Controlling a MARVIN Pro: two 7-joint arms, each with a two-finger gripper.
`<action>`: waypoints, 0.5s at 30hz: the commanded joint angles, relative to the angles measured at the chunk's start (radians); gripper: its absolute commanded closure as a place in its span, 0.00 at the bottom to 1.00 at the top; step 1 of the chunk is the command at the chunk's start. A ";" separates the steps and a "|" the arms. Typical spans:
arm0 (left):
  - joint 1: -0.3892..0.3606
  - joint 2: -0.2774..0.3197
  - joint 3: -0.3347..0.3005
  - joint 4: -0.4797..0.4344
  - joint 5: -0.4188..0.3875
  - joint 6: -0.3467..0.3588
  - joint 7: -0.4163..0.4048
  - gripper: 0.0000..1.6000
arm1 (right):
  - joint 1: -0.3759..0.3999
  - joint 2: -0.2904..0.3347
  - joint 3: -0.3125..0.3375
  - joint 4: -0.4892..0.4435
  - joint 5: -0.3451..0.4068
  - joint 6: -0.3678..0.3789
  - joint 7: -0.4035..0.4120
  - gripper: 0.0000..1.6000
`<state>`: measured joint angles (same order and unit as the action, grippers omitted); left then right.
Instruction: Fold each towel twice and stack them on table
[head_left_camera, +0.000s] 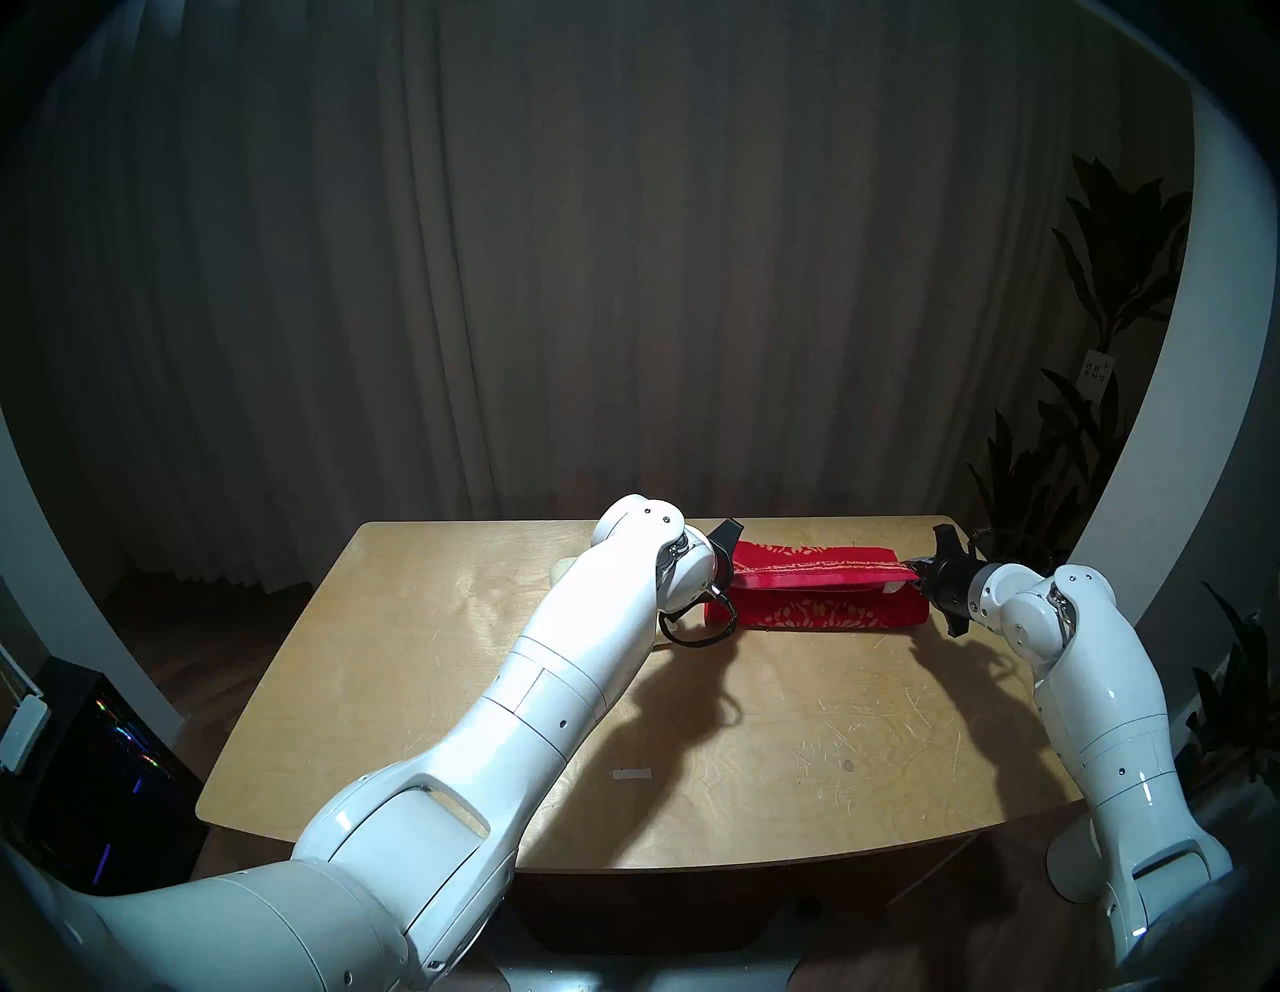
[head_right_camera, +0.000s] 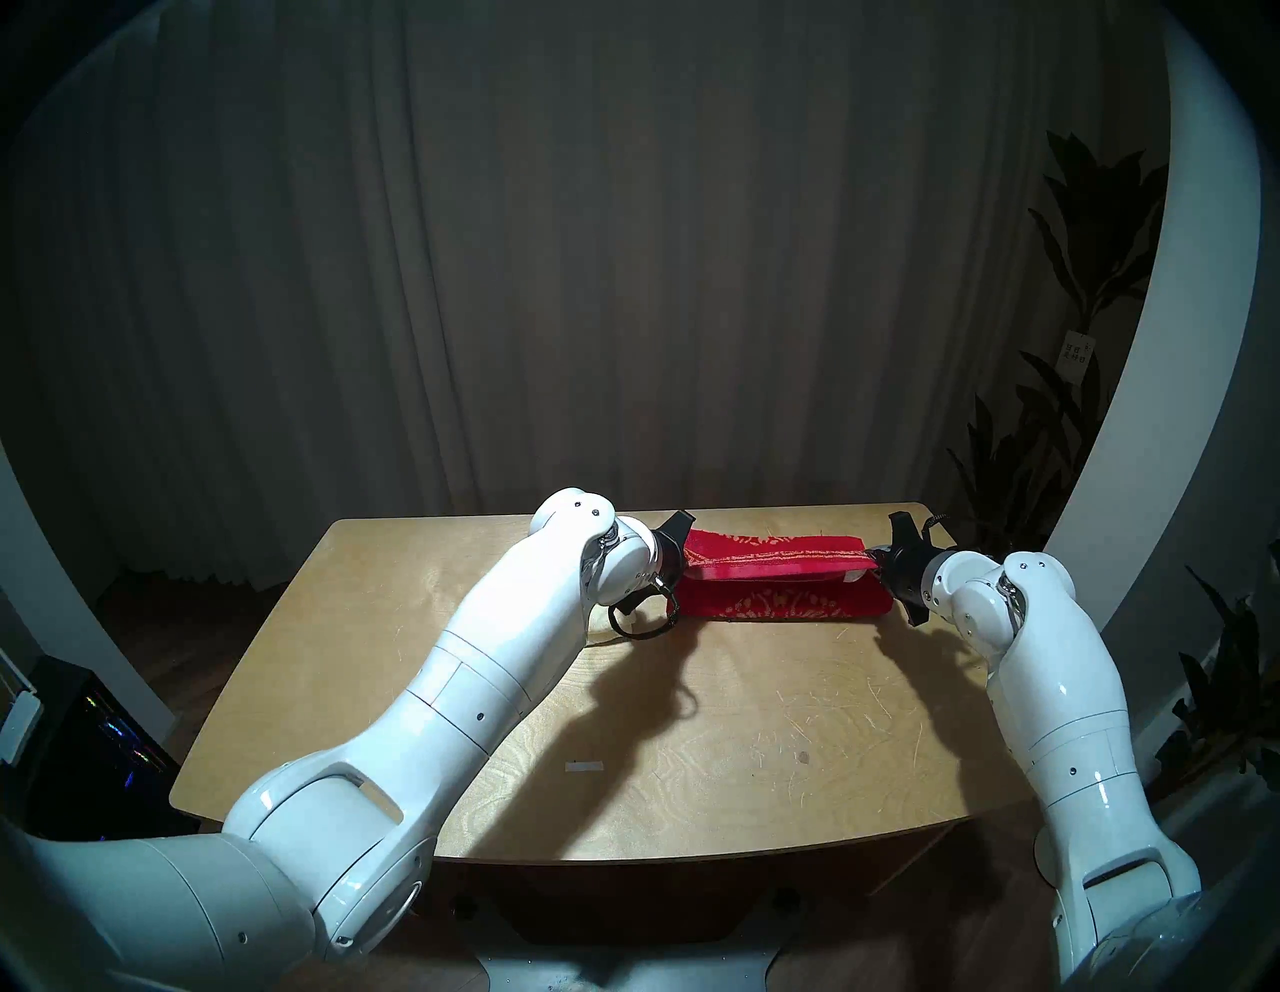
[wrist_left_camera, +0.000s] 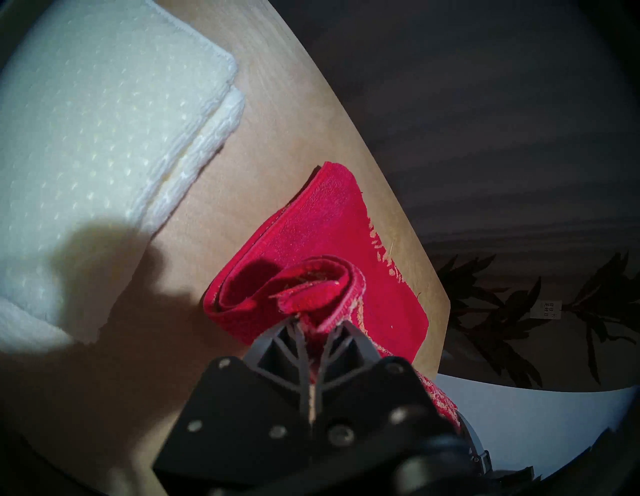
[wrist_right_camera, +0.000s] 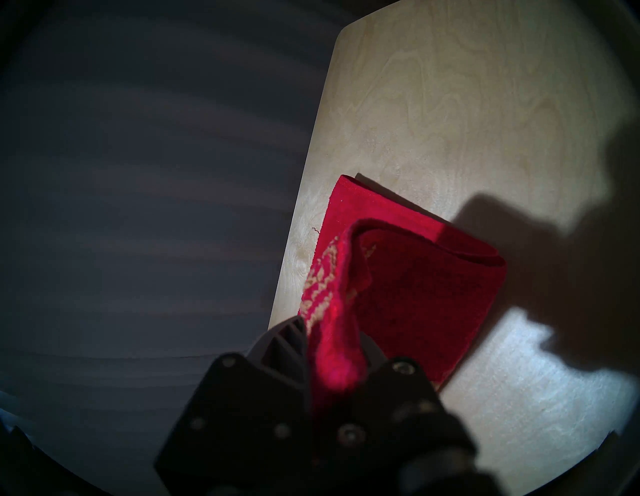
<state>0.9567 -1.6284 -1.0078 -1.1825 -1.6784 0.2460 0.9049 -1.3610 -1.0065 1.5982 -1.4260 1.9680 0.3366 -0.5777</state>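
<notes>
The left gripper (wrist_left_camera: 313, 320) and right gripper (wrist_right_camera: 332, 332) are each clenching a red towel (head_left_camera: 824, 589) end. The cream towel (wrist_left_camera: 97, 138) is lying folded beside the left fingers (wrist_left_camera: 277, 346).

Behind, floor-length grey pleated curtain (head_left_camera: 554, 277) across the whole back. At far right, tall dark-leaved potted plant (head_left_camera: 1108, 291) with small white paper tag (head_left_camera: 1096, 370) hanging among the leaves. At lower left, black computer case (head_left_camera: 104, 776) showing coloured lights, on dark wooden floor (head_left_camera: 228, 623).
</notes>
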 joint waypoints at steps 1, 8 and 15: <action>-0.106 -0.012 -0.002 0.088 0.038 -0.007 -0.039 1.00 | 0.107 -0.007 -0.012 0.041 -0.045 -0.051 0.008 1.00; -0.147 -0.043 0.012 0.170 0.048 -0.004 -0.083 1.00 | 0.152 -0.001 -0.025 0.089 -0.064 -0.061 0.015 1.00; -0.199 -0.075 0.022 0.264 0.065 -0.012 -0.129 1.00 | 0.188 0.001 -0.032 0.138 -0.083 -0.063 0.026 1.00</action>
<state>0.8544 -1.6842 -0.9900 -0.9819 -1.6449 0.2453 0.8147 -1.2493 -1.0270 1.5504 -1.3151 1.9119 0.2981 -0.5673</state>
